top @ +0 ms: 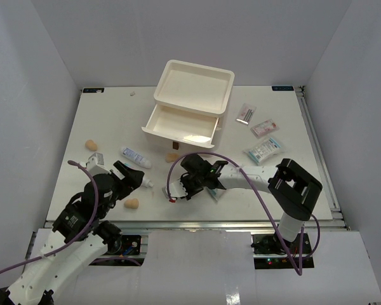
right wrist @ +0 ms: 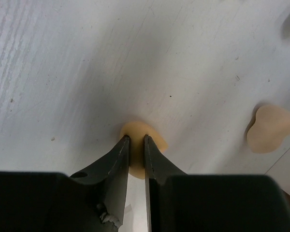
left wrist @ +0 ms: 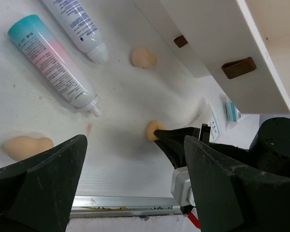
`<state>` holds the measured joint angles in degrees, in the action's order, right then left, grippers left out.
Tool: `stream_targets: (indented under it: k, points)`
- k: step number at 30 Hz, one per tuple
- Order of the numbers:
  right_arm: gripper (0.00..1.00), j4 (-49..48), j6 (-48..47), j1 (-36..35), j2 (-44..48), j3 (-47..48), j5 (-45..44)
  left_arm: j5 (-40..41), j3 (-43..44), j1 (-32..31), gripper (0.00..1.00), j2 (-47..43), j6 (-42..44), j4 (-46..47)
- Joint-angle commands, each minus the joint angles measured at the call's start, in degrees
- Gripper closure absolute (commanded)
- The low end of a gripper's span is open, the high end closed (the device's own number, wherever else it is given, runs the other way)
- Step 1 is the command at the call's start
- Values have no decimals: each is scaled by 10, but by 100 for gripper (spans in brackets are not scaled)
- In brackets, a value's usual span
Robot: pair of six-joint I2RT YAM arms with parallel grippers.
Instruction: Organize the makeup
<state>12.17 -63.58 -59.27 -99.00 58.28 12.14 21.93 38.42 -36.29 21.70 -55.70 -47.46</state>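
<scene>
Seen from right wrist: right claw (right wrist: pixel 136 145) pinched nearly closed on tan egg-shaped foam sponge (right wrist: pixel 155 138), hidden under arm from above. From left wrist, left claw (left wrist: pixel 135 145) spread wide, empty.

Nothing legible: only blurred fine print on the pink-and-teal tube (left wrist: pixel 50 65) and the white tube (left wrist: pixel 81 26) beside it.

I see a matt white table (top: pixel 101 121) with fine grain, soft matt tan sponge (right wrist: pixel 137 129), glossy plastic tubes (left wrist: pixel 53 60), smooth cream plastic drawer box (top: pixel 193 86), shiny clear film packets (top: pixel 265 150)
</scene>
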Motion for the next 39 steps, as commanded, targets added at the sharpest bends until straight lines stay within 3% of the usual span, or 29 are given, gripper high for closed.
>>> stream_targets:
  k: [1,10,18,28,35,39]
  points:
    - [85,47,18,7,26,8,42,-27,-20,-1,9,21,-32,16]
    - [92,130,81,16,184,52,195,-29,-38,-1,18,58,-101,22]
    - [92,138,131,51,286,107,218,-16,-45,-1,19,91,-178,13]
    - [91,50,280,234,233,222,211,4,-33,-1,20,160,-218,5]
    - [82,13,316,254,193,205,184,2,-7,-1,20,219,-226,-9]
    - [67,5,319,258,172,200,179,3,9,0,20,250,-238,-28]
